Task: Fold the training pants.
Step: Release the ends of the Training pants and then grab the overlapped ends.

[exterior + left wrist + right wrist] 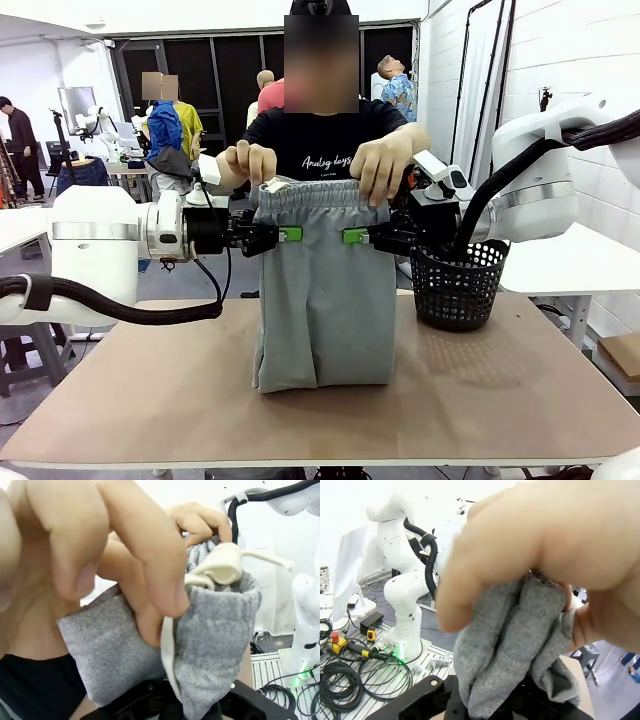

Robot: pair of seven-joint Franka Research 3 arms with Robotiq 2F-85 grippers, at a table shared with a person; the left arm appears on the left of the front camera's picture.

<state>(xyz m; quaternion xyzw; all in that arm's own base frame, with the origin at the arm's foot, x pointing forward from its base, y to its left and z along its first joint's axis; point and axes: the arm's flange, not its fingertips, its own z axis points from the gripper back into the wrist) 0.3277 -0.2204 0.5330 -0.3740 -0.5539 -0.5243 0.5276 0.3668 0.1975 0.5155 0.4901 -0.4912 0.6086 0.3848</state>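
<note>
The light grey training pants [322, 295] hang upright over the table, legs touching the tabletop. A person's two hands [250, 160] grip the elastic waistband from above. My left gripper [288, 234] is shut on the pants' left edge just below the waistband, and my right gripper [352, 236] is shut on the right edge at the same height. In the left wrist view the grey cloth [210, 645] and white drawstring [225, 565] bunch between the jaws under the person's fingers [125, 555]. The right wrist view shows gathered cloth [515, 645] rising from the jaws beneath a hand [545, 545].
A black mesh basket [458, 285] stands on the table's right side, close behind my right arm. The brown tabletop [500, 390] spreads out around the pants. The person stands at the far edge.
</note>
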